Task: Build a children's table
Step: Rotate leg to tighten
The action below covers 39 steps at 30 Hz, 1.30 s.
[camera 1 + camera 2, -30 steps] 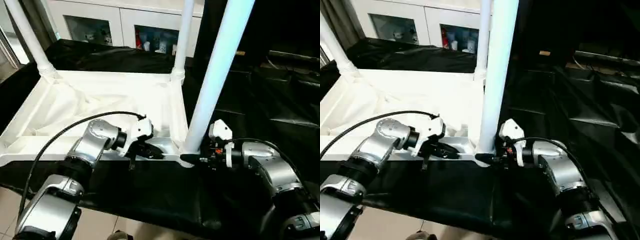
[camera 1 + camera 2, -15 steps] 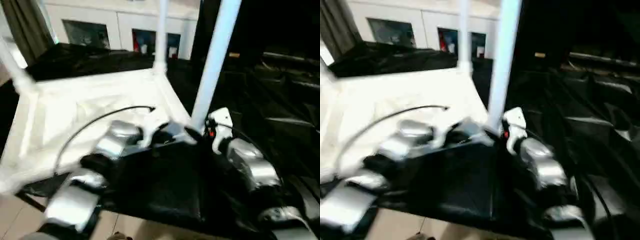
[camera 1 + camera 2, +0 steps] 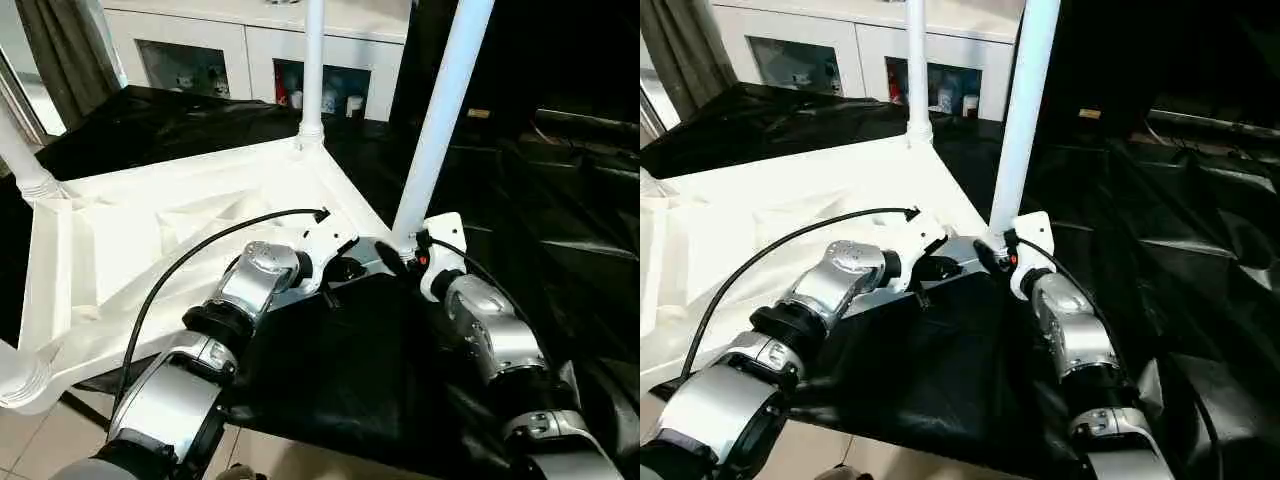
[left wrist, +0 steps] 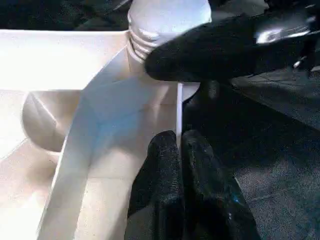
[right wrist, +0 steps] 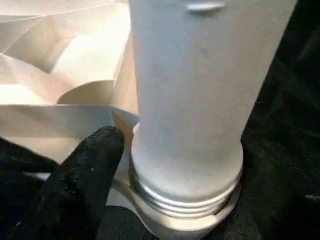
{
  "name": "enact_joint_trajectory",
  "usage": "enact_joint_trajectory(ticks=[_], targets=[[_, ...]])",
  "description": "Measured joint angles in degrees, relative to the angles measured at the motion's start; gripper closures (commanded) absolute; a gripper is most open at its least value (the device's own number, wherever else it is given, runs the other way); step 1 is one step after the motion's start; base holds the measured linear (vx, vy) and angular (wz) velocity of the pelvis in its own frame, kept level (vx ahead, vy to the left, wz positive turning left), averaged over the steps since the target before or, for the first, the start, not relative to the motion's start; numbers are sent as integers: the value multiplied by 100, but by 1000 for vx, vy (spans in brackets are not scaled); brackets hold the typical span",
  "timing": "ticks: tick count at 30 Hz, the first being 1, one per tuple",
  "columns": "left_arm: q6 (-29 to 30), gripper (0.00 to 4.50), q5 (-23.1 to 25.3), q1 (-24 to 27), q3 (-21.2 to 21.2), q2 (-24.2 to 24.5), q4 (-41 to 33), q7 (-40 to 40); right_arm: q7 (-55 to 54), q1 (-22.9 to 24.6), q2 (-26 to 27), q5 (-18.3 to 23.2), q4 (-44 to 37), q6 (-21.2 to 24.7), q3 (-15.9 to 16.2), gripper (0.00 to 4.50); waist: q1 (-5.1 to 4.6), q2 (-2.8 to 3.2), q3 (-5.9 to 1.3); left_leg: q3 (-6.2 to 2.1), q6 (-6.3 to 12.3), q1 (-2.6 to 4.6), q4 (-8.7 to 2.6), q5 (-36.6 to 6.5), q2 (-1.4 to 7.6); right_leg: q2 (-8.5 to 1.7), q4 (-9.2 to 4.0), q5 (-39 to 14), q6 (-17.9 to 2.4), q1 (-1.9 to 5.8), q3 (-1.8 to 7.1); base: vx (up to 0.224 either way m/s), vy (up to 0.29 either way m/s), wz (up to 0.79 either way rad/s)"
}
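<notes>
Right wrist view has the right pincer (image 5: 165,165) spread around the near leg (image 3: 440,120), thread showing, so twist it home while the left pincer (image 4: 182,165) grips and steadies the tabletop rim (image 4: 95,135).

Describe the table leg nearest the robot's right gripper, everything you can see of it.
The leg is a long, round, white plastic post, smooth and slightly glossy, leaning a little as it rises out of frame. Its ribbed, threaded-looking base sits in the near corner socket of the upturned tabletop. The right gripper is at its foot, one black finger against the base. The left gripper pinches the tabletop's rim beside it.
</notes>
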Motion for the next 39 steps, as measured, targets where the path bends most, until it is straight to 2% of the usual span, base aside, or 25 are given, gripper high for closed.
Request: enact_joint_trajectory(ticks=[5,8,12,15,23,24,26,33,36,39], targets=[[-177,450,-96,160,-47,397,-254,-814,1331,242,-582,194,-379,6,224,89,-9,4,3,-2,0,0,-30,0,6,5,1,-13,22,-10,-8,0,0,0],[-370,450,-254,493,-151,941,-727,-1882,2596,493,-1148,409,-869,62,579,89,-29,7,6,-2,1,-5,-54,0,10,11,1,-26,24,-20,-10,0,0,0],[-448,450,-383,690,-298,1191,-1104,-2762,3350,494,-1249,457,-1038,51,860,89,24,15,10,2,16,-19,-53,9,16,13,3,-34,13,-37,-14,0,0,0],[-437,450,-439,773,-341,1323,-1245,-3049,3684,488,-1293,529,-1062,33,1009,89,52,15,16,10,15,-22,-49,8,14,9,5,-37,8,-39,-11,0,0,0],[-389,450,-484,891,-351,1423,-1434,-3160,3856,486,-1336,547,-1105,55,1104,89,32,11,18,10,0,-17,-48,-1,15,8,8,-36,8,-36,-10,0,0,0],[-372,450,-484,898,-349,1427,-1457,-3162,3856,487,-1327,559,-1104,58,1101,103,29,10,19,11,-1,-18,-48,-1,15,8,7,-37,8,-37,-10,0,0,0],[-347,450,-487,899,-346,1428,-1466,-3169,3839,487,-1311,573,-1102,78,1086,103,25,10,19,11,0,-18,-48,-1,14,8,8,-36,8,-38,-10,0,0,0],[-351,450,-484,899,-346,1410,-1455,-3101,3763,488,-1275,571,-1094,133,1055,170,35,11,19,11,0,-18,-47,-1,14,7,10,-36,8,-37,-11,0,0,0],[-379,450,-414,844,-290,1308,-1325,-2770,3336,489,-1110,502,-1001,108,969,174,23,11,18,11,0,-8,-37,0,15,7,18,-35,7,-28,-9,0,0,0],[-334,450,-320,683,-212,1055,-1039,-2127,2429,413,-797,368,-700,33,714,177,-17,9,18,11,-1,3,-23,0,11,5,13,-28,1,-15,0,0,0,0]])
